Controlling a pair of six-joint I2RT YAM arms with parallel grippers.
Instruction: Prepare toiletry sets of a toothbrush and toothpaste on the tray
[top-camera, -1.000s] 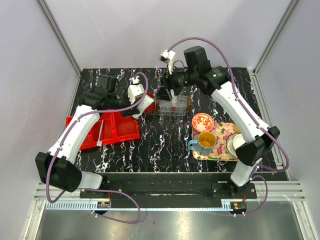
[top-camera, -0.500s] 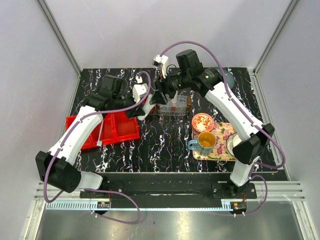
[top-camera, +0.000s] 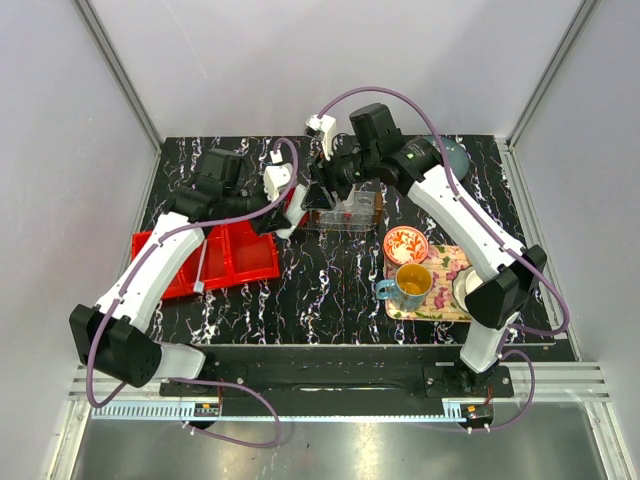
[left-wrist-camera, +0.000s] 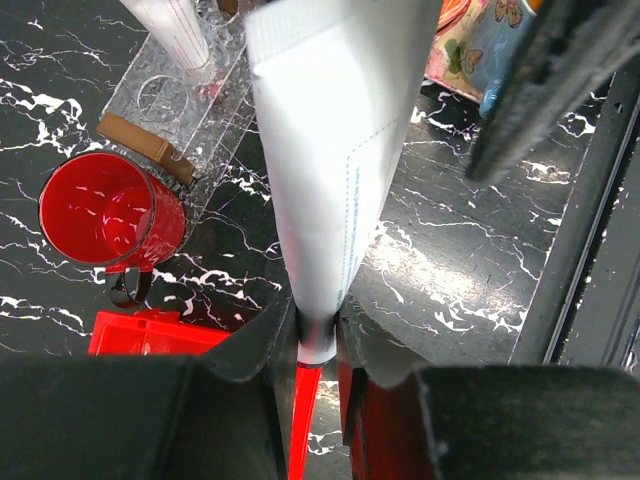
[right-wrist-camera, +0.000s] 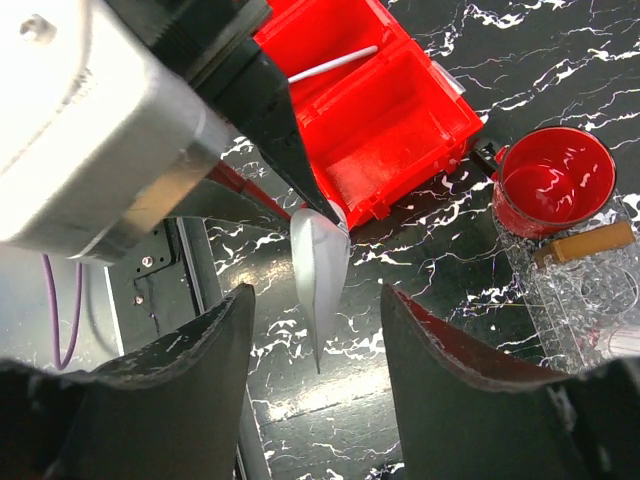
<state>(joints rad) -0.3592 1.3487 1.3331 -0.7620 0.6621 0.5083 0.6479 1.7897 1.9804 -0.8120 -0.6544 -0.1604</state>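
My left gripper (left-wrist-camera: 318, 330) is shut on the narrow end of a white toothpaste tube (left-wrist-camera: 335, 150) and holds it above the table, crimped end forward. In the top view this gripper (top-camera: 287, 207) is just left of the clear tray (top-camera: 352, 216). My right gripper (right-wrist-camera: 318, 340) is open, its jaws on either side of the crimped end of that tube (right-wrist-camera: 320, 260) without touching it. A second white tube (left-wrist-camera: 170, 25) with red marks lies on the clear tray (left-wrist-camera: 215, 100). The toothbrush (right-wrist-camera: 335, 62) lies in the red bin (top-camera: 235, 255).
A red cup (left-wrist-camera: 110, 220) stands by the clear tray's left end, and a brown block (left-wrist-camera: 145, 140) lies on that tray. The floral tray (top-camera: 452, 262) at the right holds a blue mug (top-camera: 405, 285) and a red bowl (top-camera: 405, 243).
My right gripper has moved a little closer to the held tube. My left gripper has moved a little to the right with the tube.
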